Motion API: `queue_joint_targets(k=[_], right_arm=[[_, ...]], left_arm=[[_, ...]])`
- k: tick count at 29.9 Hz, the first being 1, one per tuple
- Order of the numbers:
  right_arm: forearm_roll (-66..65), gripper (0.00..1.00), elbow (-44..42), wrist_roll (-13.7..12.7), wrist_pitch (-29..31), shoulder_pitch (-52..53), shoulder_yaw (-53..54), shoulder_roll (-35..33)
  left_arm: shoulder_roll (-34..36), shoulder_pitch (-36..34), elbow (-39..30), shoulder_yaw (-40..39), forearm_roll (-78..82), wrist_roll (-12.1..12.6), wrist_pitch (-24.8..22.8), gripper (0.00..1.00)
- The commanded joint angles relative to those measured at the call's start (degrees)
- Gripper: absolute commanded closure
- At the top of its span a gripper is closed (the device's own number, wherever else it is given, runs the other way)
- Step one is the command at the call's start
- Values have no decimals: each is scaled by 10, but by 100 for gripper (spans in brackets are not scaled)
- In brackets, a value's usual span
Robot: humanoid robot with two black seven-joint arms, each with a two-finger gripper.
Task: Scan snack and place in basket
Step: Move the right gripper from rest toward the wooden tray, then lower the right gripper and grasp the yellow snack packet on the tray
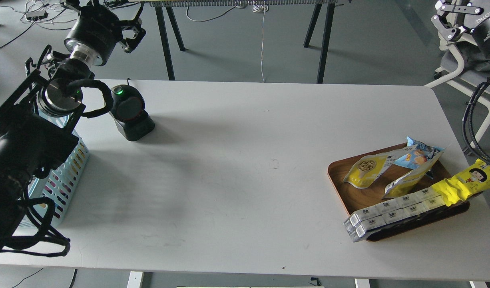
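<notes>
A white table [237, 168] is filling the room's grey floor. On the wooden tray [359, 196] the snack [365, 170] is lying, its print unreadable. The basket [65, 180] is sitting far left. The left gripper [129, 34] is hanging spread and empty; the right gripper [449, 20], near "ROBOTIQ" lettering, I cannot tell.

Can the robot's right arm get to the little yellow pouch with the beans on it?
Probably yes. The snack lies uncovered at the back left of the wooden tray, with nothing above it. The right gripper is raised off beyond the table's far right corner.
</notes>
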Motion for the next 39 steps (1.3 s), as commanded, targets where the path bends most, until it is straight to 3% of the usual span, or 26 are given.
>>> queue_joint_targets(k=[1,5,11,18,27,34,39], right_arm=[[-48,1,39,0,0,127,-137,-14],[-101,1,81,0,0,268,-272,-4],[-200,2,145,0,-9,456,-436,75],[-443,2,241,0,-57,588,-560,167],[-736,2,294,0,-173,615,-632,252],[-940,3,353,0,-271,591,-684,254],[-1059,4,344,0,-374,525,-742,252]], left_arm=[[-3,-3,0,0,0,0,-1,0],[-4,-4,-4,1,0,1,-2,0],[-5,-17,-4,2,0,2,-2,0],[-4,-28,-4,15,0,2,-2,0],[-4,-25,0,21,1,1,-2,0],[-8,-24,1,21,0,-3,-1,0],[-11,-22,2,21,0,-3,-1,0]])
